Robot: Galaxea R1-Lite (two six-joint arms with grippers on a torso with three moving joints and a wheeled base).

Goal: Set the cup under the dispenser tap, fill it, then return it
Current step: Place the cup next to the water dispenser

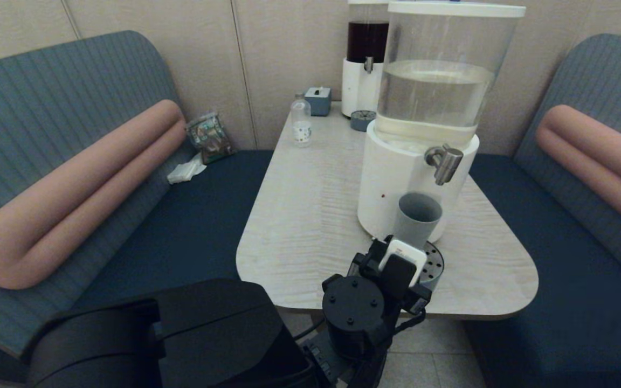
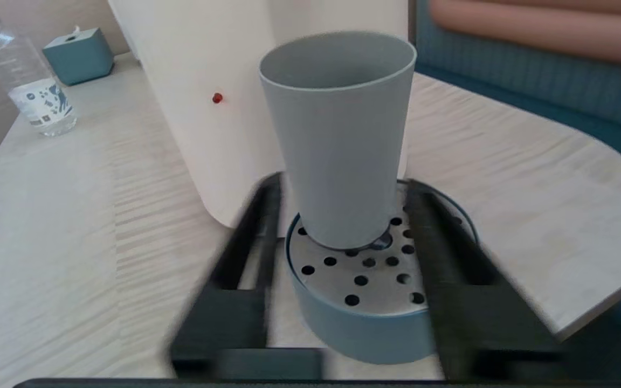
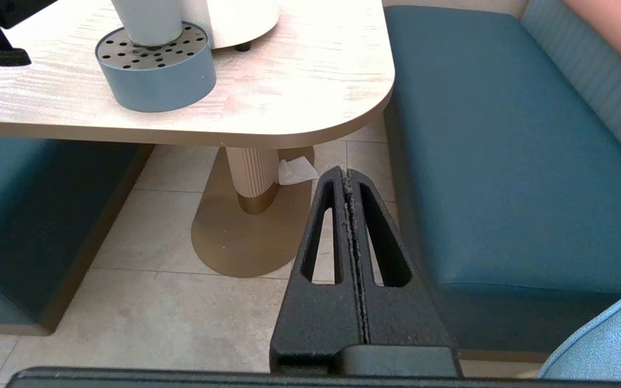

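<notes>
Black left arm point(image 1: 361, 307); white wrist block point(image 1: 403, 257).

The left tool point(image 2: 343, 231) reaches forward with fingers spread wide; the right tool point(image 3: 347, 178) hangs low, fingers pressed together.

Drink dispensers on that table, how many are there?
2. The large dispenser with clear liquid stands near the front, its steel tap above the cup. A smaller dispenser with dark liquid stands at the back by the wall. None other shows.

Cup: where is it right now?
Head view: cup stands upright on the drip tray against the white dispenser, below and left of the tap.
</notes>
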